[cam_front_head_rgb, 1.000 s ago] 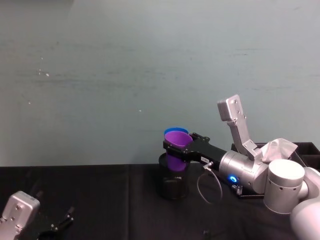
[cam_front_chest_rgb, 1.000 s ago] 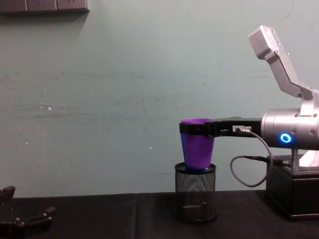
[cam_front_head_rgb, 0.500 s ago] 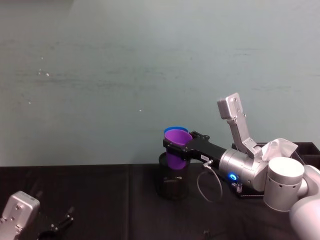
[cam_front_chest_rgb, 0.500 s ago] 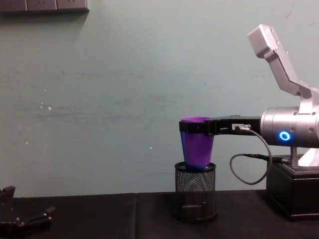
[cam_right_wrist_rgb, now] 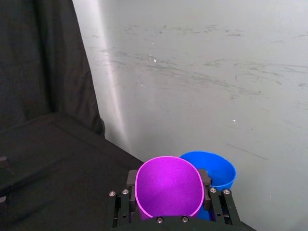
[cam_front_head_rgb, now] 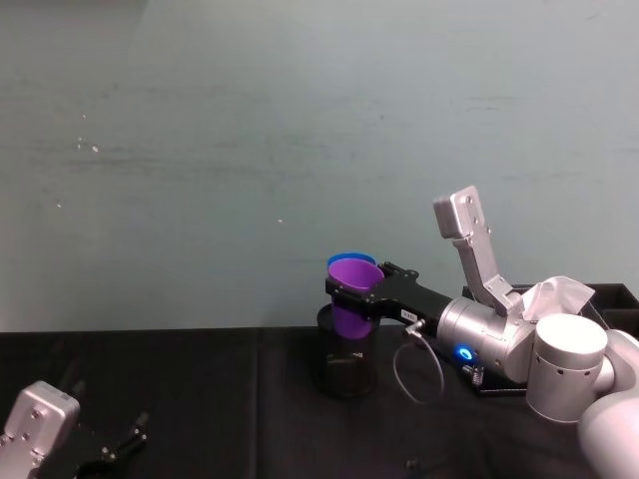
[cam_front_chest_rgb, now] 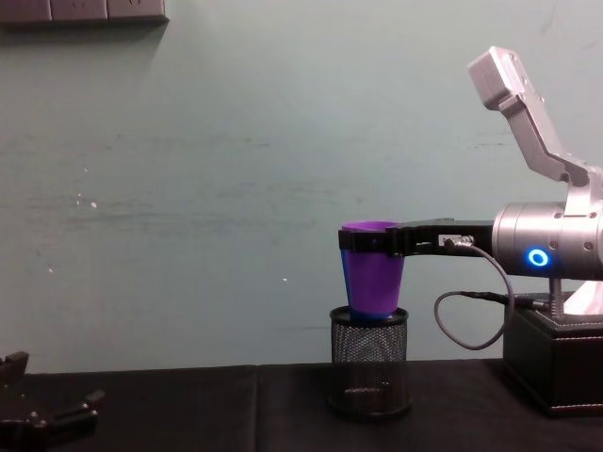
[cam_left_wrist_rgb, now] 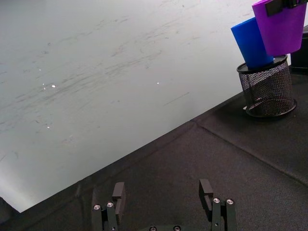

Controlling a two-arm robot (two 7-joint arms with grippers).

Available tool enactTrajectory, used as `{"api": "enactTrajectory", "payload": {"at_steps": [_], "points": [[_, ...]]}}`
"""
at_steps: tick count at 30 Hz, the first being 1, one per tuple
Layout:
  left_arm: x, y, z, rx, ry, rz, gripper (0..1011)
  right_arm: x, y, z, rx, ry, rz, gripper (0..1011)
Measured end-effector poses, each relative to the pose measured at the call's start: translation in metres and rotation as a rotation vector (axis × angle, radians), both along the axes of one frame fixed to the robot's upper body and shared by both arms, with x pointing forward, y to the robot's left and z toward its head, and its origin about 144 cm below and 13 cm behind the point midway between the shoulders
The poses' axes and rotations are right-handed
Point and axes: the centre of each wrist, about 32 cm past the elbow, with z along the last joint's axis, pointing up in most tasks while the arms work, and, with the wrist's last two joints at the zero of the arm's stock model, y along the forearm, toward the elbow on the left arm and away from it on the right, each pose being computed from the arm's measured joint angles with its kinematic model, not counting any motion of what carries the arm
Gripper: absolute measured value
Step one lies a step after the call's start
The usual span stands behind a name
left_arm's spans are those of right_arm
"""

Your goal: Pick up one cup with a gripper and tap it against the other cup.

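Holding the purple cup [cam_front_chest_rgb: 375, 282] around its body, just below the rim, the right gripper [cam_front_chest_rgb: 372, 242] hung just over the mesh pen holder [cam_front_chest_rgb: 369, 372], where the blue cup [cam_left_wrist_rgb: 252, 41] leaned. I judged a hard tap could topple that holder or slip my grip around the cup. My left gripper [cam_left_wrist_rgb: 162, 190] sat parked, jaws spread, low over the desk [cam_front_chest_rgb: 188, 414].

Background: a pale blue-green wall [cam_front_chest_rgb: 188, 188], evenly lit and marked with faint horizontal scuffs and small white chips, rises directly behind a table [cam_front_chest_rgb: 141, 414] covered in black cloth, with a seam [cam_front_head_rgb: 258, 399] running front to back. Pale grey wall plates [cam_front_chest_rgb: 85, 9] sit at the upper left of the chest view; a dark drape [cam_right_wrist_rgb: 43, 62] hangs beside the wall in the right wrist view.
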Motion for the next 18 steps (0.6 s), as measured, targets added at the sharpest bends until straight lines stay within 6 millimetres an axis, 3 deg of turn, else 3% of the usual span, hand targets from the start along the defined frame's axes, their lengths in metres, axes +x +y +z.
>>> {"api": "enactTrajectory", "payload": {"at_steps": [18], "points": [[0.0,0.0,0.0,0.0,0.0,0.0,1000,-0.0001,-0.0001,-0.0001,0.0,0.001,-0.002,743]]}}
